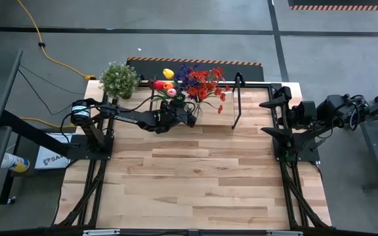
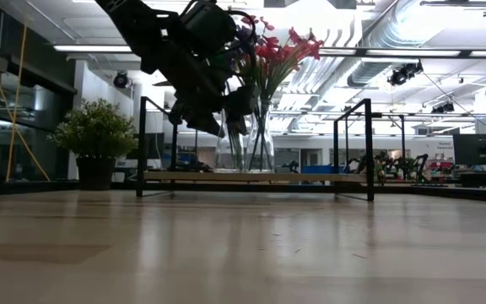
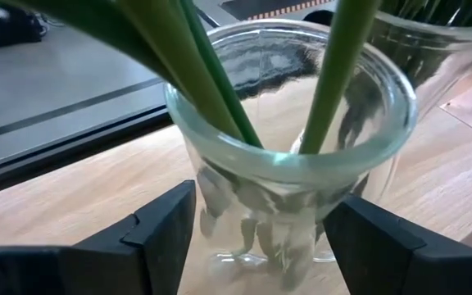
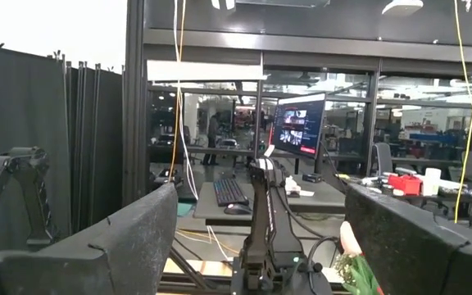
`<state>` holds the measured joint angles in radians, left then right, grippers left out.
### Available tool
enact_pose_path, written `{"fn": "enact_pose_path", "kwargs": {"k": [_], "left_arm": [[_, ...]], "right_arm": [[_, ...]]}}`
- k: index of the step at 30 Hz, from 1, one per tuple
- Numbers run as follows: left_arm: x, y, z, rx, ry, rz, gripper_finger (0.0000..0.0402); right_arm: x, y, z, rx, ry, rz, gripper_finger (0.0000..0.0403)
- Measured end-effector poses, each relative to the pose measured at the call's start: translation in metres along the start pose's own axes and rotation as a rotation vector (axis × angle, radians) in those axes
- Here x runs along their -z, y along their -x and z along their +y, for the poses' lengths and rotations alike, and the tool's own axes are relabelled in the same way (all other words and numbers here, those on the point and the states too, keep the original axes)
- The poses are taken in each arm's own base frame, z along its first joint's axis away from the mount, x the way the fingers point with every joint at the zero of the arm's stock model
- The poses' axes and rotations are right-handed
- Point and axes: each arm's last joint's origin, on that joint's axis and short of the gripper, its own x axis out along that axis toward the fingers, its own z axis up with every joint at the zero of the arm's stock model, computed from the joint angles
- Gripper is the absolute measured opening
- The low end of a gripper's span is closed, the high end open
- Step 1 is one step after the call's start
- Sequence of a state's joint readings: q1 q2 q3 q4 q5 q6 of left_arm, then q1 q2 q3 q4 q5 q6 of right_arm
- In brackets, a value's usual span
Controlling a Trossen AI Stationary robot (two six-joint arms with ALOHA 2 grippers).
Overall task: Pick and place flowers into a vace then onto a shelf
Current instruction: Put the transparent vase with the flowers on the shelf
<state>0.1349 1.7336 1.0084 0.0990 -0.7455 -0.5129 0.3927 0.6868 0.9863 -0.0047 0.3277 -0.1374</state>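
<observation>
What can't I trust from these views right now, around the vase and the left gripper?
- High view: vase hidden under the flowers and left gripper.
- Low view: the arm covers part of the vase; contact unclear.
- Left wrist view: fingers flank the vase; blossoms cut off, vase foot blurred through glass.
- Right gripper: parked, sees little of the table.

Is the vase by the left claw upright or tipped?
Upright: the vase stands on the shelf, stems inside, between the left claw's fingers.

Bright ceiling lights, backlit silhouettes, blurred tabletop
</observation>
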Motion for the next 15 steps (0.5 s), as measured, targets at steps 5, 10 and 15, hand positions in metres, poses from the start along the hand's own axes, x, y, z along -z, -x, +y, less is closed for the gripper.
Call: {"fn": "enact_pose_path", "kwargs": {"k": [5,10,15], "left_arm": [[-0.0003,0.0001,-0.0001,0.001,0.018,-0.001,0.0284],[-0.0002,0.0001,-0.0001,0.002,0.018,-0.001,0.0284],[-0.0001,0.0001,-0.0002,0.006,0.020,0.002,0.0292]], "right_arm": [[0.0008,0.0003,0.0000,0.001,-0.004,0.009,0.0339],[0.0006,0.0005,-0.0001,0.001,-0.004,0.008,0.0337],[0.0006,0.0005,-0.0001,0.001,-0.004,0.008,0.0338]]}}
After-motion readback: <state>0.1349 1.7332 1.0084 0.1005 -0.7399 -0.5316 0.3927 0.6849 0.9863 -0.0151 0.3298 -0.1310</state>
